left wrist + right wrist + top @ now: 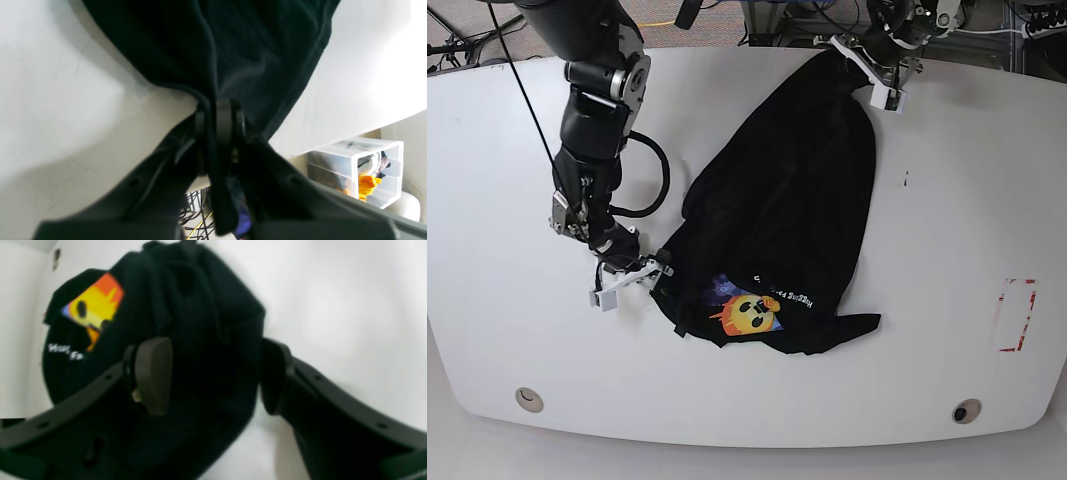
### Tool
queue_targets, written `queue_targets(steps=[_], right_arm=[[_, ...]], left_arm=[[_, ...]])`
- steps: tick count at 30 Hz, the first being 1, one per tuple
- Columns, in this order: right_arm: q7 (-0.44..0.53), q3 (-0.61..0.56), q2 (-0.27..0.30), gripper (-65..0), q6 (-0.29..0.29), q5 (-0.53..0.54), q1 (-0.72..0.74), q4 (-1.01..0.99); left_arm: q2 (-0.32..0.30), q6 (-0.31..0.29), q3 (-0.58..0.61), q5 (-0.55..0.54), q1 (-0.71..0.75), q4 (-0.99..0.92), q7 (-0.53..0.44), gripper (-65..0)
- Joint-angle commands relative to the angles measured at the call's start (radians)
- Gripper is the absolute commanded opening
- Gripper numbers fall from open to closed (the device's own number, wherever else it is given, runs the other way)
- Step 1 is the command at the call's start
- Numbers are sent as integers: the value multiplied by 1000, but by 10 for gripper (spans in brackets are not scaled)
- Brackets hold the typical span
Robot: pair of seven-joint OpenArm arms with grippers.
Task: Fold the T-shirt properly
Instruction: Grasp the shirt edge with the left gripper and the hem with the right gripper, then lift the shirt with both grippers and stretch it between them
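Shirt [777, 220] lies bunched and slanted across the white surface [507, 330], far from any tidy shape: one end is drawn up toward the far edge, the other spreads near the front, where part of the yellow-orange print [749, 313] and its white lettering show face up among folds. My reading is that the step in hand is spreading the cloth flat, not folding proper.

The left gripper [220, 125] sits at the far edge of the surface with its fingers pressed together on a pleat of black cloth; the left wrist view shows fabric pinched between them and fanning out beyond. The right gripper [213, 373] is at the near-left end of the shirt, fingers spread, with a thick fold of cloth lying between the two pads [153, 373]. Whether either pad touches the cloth is hard to tell through the blur, but they are not closed on it.

The next move seems to call for the right fingers to close on that fold, taking one layer edge and not the whole bundle. Then the two arms would need to draw apart to stretch the shirt out and lay it flat with the print in view. A grab of several layers at once would likely leave it twisted.
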Motion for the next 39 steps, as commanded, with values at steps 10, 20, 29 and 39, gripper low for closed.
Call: queue_targets(steps=[10, 20, 29, 39], right_arm=[[-30, -2, -4, -455, -11, -11, 7, 19], [-41, -3, 16, -650, -11, -11, 1, 108], [-211, -2, 56, -650, -11, -5, -59, 427], [-306, -5, 128, -650, -6, -5, -30, 654]], left_arm=[[-30, -5, -3, -9, 6, 19, -16, -650], [-67, -5, -2, -9, -8, 17, -16, -650], [-157, -2, -5, -9, -77, 20, -14, -650], [-228, -5, -89, -9, -212, 20, 95, -650]])
